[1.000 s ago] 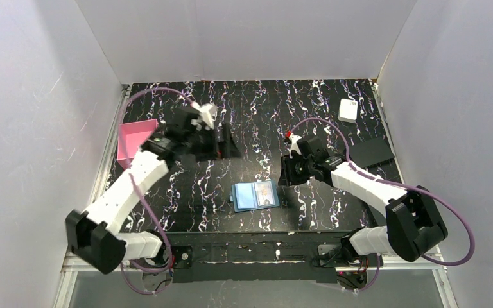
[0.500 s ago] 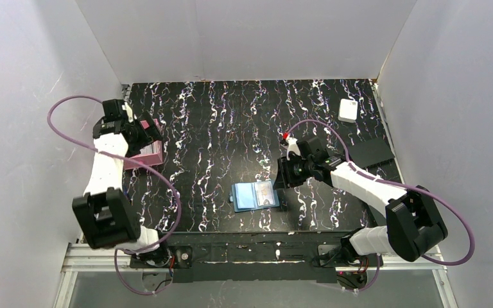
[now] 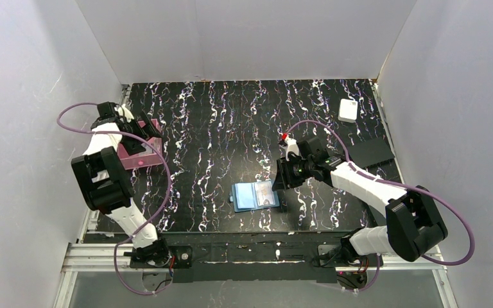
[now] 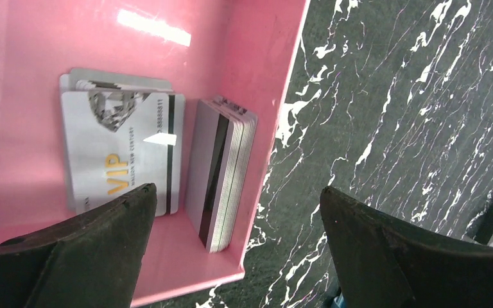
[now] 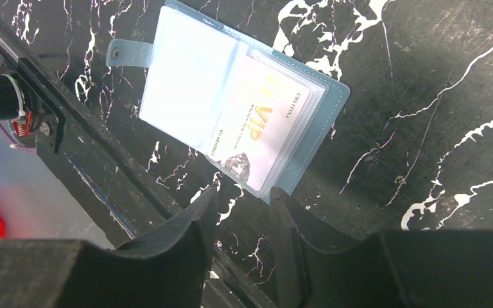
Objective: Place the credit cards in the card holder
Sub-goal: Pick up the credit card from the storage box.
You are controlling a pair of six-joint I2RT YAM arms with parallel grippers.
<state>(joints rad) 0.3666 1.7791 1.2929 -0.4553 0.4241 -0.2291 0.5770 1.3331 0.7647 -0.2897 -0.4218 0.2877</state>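
Note:
The teal card holder lies open on the table near the front, a VIP card tucked in its right clear sleeve. More credit cards sit in the pink tray: one VIP card lying flat and a stack standing on edge against the tray wall. My left gripper hangs wide open above that tray corner, holding nothing. Just right of the holder, my right gripper hovers partly open and empty, its fingertips just off the holder's near edge.
A white box sits at the back right and a flat black rectangle by the right wall. White walls close three sides. The black front rail runs close beside the card holder.
My left arm has swung from the table's middle back to the left, over the pink tray. The right gripper has crept slightly left toward the card holder.

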